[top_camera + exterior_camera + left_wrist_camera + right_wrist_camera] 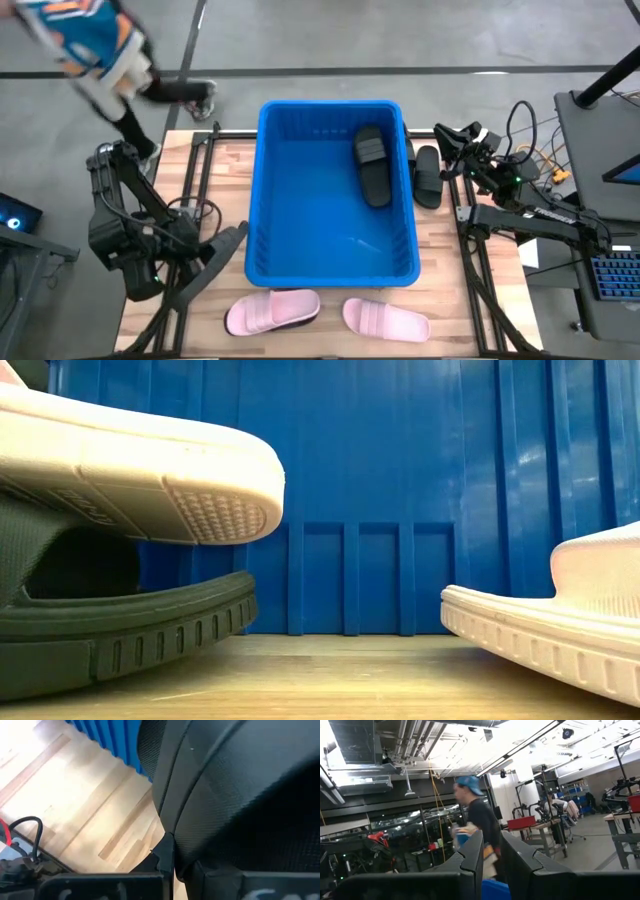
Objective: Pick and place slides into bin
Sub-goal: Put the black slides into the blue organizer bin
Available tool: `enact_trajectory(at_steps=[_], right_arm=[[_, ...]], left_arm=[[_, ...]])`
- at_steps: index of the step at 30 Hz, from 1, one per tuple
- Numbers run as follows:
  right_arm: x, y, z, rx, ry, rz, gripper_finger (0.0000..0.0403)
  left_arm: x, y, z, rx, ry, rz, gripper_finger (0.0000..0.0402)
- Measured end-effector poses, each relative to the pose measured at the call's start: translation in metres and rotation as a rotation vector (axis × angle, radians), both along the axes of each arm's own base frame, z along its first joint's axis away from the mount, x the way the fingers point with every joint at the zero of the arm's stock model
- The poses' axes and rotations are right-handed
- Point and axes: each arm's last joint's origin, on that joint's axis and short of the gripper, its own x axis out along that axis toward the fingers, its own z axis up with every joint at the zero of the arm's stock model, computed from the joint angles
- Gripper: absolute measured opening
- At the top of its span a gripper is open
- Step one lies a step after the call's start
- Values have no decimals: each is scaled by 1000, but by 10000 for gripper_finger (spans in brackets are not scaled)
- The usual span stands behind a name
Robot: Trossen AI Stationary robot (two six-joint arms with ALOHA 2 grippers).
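Your left claw is clenched on a black slide beside the bin. Your right claw waits by the far edge with a small gap between its fingers, holding nothing. Two pink slides lie on the surface.

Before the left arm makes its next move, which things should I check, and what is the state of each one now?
1. Left gripper grips the held black slide: ok.
2. Held black slide is above the bin: not ok, it is outside the bin's left wall.
3. Free room in the bin: ok, only one binned slide lies inside, at the far right.
4. Right gripper is out of the way: ok, it is nearly closed and empty beyond the bin's right side.
5. Person is away from the table: not ok, the person is near its far left corner.
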Motion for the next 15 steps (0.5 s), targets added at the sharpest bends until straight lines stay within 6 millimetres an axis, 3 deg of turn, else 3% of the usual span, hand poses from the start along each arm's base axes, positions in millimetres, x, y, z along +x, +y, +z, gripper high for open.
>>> enact_trajectory(at_steps=[6, 15], right_arm=[[0, 0, 0, 1, -1, 1, 56], [0, 0, 0, 0, 0, 0, 56]], left_arm=[[0, 4, 2, -1, -31, 10, 0], [4, 11, 13, 125, -276, 37, 0]])
